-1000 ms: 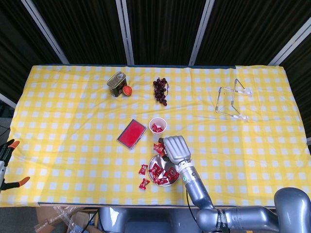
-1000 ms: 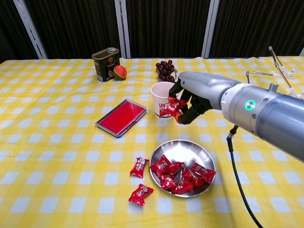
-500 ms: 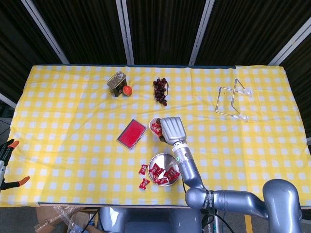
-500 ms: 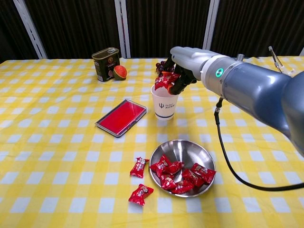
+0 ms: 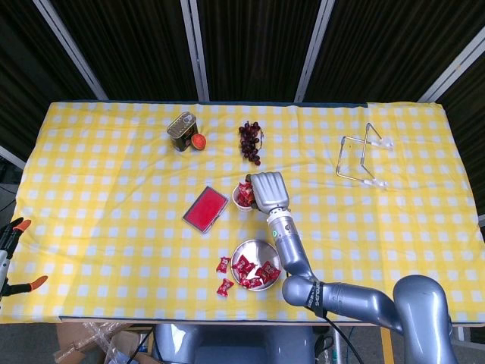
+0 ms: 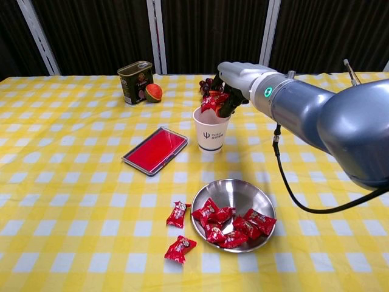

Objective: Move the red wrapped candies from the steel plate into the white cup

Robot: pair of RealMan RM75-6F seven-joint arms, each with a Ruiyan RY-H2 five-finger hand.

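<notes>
The steel plate [image 6: 234, 193] is taken as the landmark; it lies near the front edge of the yellow checked tablecloth [image 6: 73, 182]. A heap of red wrapped candies [image 6: 231, 220] is seen in the near half of the plate. Two loose candies [image 6: 178, 214] lie on the cloth just to the left of the plate, one beside its rim and the other nearer the table edge.

Behind the plate, the white cup [image 6: 209, 131] stands upright. Directly over its mouth, a red candy [image 6: 212, 102] is pinched in the fingers of the right hand [image 6: 234, 82], the fingers being curled around the wrapper. More red is seen inside the cup in the head view. The left hand is seen only at the left edge of the head view.

A red flat case [image 6: 154, 150] lies behind and to the left of the plate, beside the cup. Further back, a bunch of dark grapes [image 5: 251, 142], a green tin [image 6: 135, 82] with a small reddish fruit [image 6: 153, 93], and, far right, a wire stand [image 5: 362, 158] are seen.
</notes>
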